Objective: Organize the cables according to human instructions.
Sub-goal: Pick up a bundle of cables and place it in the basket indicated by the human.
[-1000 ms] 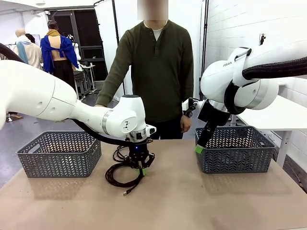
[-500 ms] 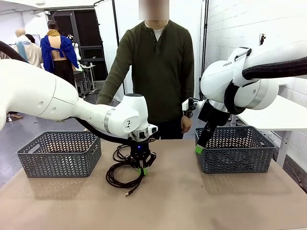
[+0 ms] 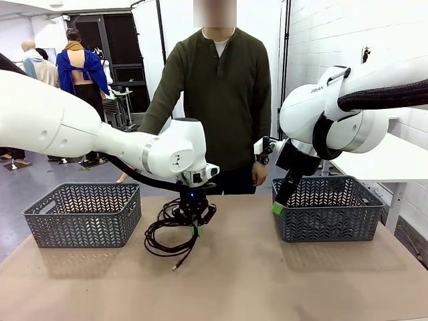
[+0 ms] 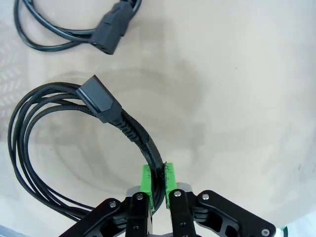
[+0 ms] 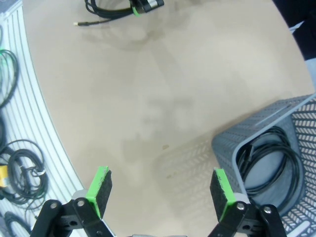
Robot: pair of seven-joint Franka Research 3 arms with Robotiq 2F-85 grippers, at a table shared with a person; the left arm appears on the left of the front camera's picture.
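Left fingers: the left gripper (image 4: pixel 157 178) is pinched tight on a coiled black cable (image 4: pixel 118 118), just behind its plug. The loops hang out to one side of the fingers.
Right fingers: the right gripper (image 5: pixel 160 190) is spread wide, holding and touching nothing.
Cables: three. One is held. A second cable (image 4: pixel 106 37) lies on the table (image 4: pixel 237 74) well ahead of the left fingers. A third cable (image 5: pixel 269 158) lies in the basket (image 5: pixel 232 143) just beside the right fingers.
Baskets: two. The second basket (image 3: pixel 80 214) stands well apart from the left fingers.
Hard to see: the held loops are cut off at the picture edge. The second basket's inside is hidden by its wall.
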